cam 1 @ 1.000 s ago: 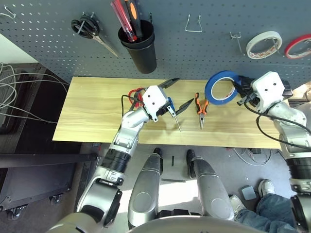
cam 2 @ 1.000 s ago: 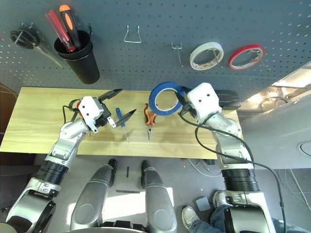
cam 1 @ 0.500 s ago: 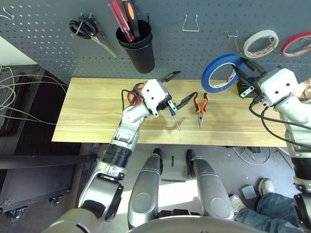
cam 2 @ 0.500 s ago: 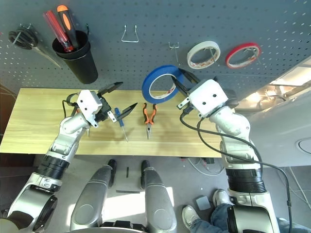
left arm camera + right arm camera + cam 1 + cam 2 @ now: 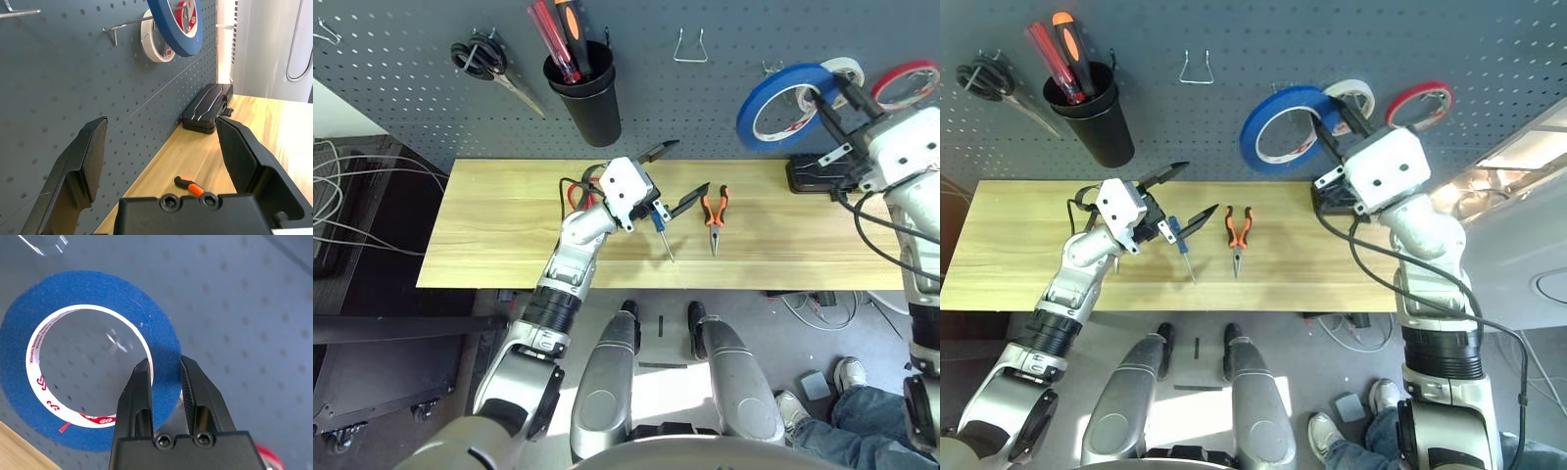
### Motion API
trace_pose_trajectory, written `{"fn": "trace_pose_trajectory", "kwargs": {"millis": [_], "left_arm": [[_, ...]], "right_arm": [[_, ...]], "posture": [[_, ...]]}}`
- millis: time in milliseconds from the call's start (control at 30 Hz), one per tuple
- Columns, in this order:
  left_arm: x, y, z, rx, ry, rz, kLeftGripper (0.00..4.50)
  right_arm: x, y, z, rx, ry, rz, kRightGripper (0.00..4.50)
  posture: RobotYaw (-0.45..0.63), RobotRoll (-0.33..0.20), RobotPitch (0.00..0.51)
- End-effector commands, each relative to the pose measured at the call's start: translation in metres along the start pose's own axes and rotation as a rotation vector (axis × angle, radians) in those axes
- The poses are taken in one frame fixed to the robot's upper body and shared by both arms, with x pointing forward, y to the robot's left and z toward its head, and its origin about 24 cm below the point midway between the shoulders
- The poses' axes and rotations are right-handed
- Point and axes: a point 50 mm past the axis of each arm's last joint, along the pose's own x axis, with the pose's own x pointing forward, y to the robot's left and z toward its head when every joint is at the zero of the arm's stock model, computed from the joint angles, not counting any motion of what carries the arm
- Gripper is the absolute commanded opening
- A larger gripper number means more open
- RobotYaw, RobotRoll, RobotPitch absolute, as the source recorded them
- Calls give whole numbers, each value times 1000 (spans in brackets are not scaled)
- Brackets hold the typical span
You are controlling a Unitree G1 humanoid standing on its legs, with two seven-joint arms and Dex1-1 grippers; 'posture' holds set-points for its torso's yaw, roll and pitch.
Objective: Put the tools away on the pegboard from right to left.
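Your right pincer (image 5: 164, 377) is clamped on the band of the wide blue tape roll (image 5: 1283, 124), one finger inside the ring and one outside, and it holds the roll up against the dark blue-grey perforated pegboard (image 5: 411, 88), just beside the white tape roll (image 5: 1351, 95) and the red tape roll (image 5: 1420, 103) that hang there. The roll looks light and stiff, a rigid ring with a smooth side, so a pinch across the band as you have it should hold, though the ring could pivot in so narrow a grip; judge its open centre as what has to slide over a bare metal hook (image 5: 124, 27). Your left pincer (image 5: 674, 178) stands with its fingers wide apart and holds nothing, above the light wooden surface (image 5: 489, 225), high over the small blue-handled screwdriver (image 5: 662, 231). The orange-and-black-handled needle-nose pliers (image 5: 715, 211) lie flat just to its right, and the red-handled scissors (image 5: 578, 188) sit partly hidden behind the left wrist. These three look hard and slim; take the pliers by both handles together, the screwdriver by its grip. A black case (image 5: 813, 173) rests at the board's foot, and a black cup (image 5: 582, 93) with screwdrivers and black-handled scissors (image 5: 489, 61) hang further left.
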Motion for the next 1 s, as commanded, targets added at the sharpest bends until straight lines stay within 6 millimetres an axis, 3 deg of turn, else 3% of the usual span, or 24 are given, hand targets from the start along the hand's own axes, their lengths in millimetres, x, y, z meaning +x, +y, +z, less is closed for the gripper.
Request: {"fn": "trace_pose_trajectory", "kwargs": {"millis": [33,433,633,800,1000], "left_arm": [[-1,-4,-4,-12,8,-9,4500],[-1,-4,-2,-11,4,0,4500],[-5,-3,-2,-2,10,7,4500],[-9,-3,-3,0,19,9,4500],[-10,-2,-7,1,44,1,4500]], "right_arm": [[5,-1,-9,5,44,-32,714],[38,25,-23,81,72,-1,713],[25,25,-9,62,-39,27,2727],[-12,28,-15,76,-5,105,4404],[-42,38,-32,143,142,208,4482]], "posture": [[18,0,337],[62,0,336],[71,0,342],[61,0,351],[33,0,359]]}}
